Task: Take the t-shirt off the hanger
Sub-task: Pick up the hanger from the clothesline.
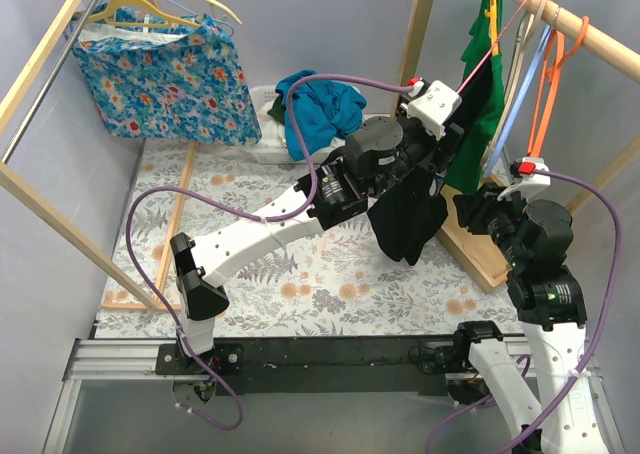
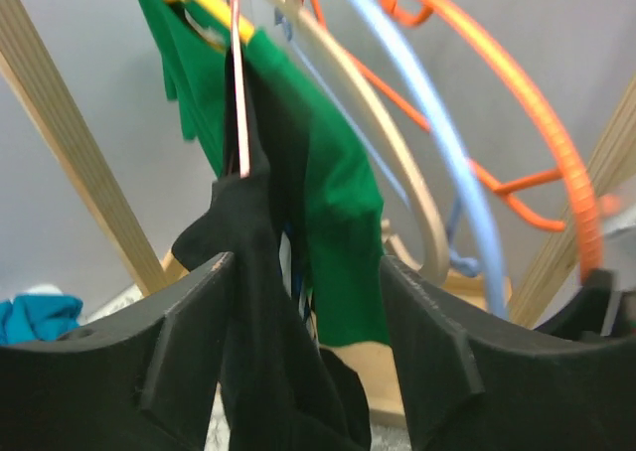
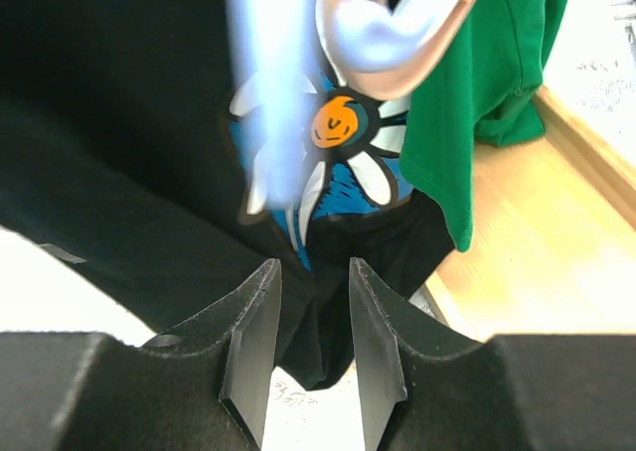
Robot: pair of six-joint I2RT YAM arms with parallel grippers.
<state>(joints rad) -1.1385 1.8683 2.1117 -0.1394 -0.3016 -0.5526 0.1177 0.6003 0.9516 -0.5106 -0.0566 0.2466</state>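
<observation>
Black left gripper (image 2: 306, 272) jaws stand wide astride the black fabric t-shirt (image 2: 260, 322), hung from a thin pink hanger (image 2: 237, 93) at twelve o'clock. Right gripper (image 3: 310, 312), narrowly parted, pinches nothing visibly. Grasp seems pending; next, close and draw down towards six.

I saw the black cotton t-shirt (image 1: 408, 219) hanging limp in narrow bunched folds on a thin pink hanger (image 2: 238, 93), directly below the wooden rail (image 1: 560, 19).

White basket (image 1: 268, 154) on floral table (image 1: 300, 274)
</observation>
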